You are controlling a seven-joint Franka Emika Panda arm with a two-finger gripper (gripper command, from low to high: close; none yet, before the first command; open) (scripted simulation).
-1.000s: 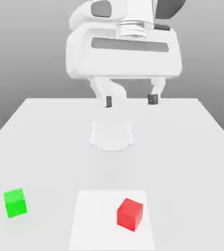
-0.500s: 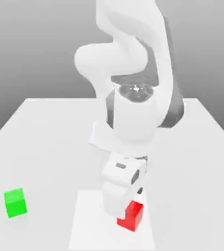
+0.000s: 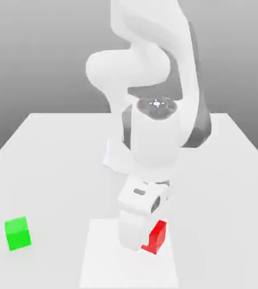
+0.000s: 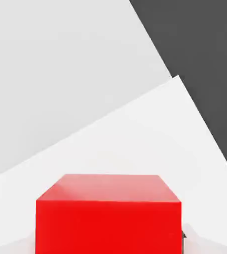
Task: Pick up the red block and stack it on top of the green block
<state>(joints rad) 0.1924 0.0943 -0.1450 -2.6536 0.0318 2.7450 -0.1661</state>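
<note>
The red block [image 3: 156, 237] is over the white sheet [image 3: 100, 262] near the table's front, mostly covered by my hand. My gripper [image 3: 145, 241] has come down around it, and only the block's side toward the exterior view's right still shows. In the hand view the red block [image 4: 108, 213] sits large and close between the jaws, and a dark finger pad [image 4: 183, 236] touches its side. The green block [image 3: 17, 233] rests on the table far off toward the exterior view's left, apart from the arm.
The arm's white base [image 3: 115, 157] stands at the middle back of the white table [image 3: 52, 158]. In the hand view, dark floor [image 4: 204, 59] lies beyond the table's edge. Open table surface stretches between the sheet and the green block.
The arm swung down from high above the table onto the red block. In the last half second the block shifted slightly upward in the picture and more of it went behind the hand.
</note>
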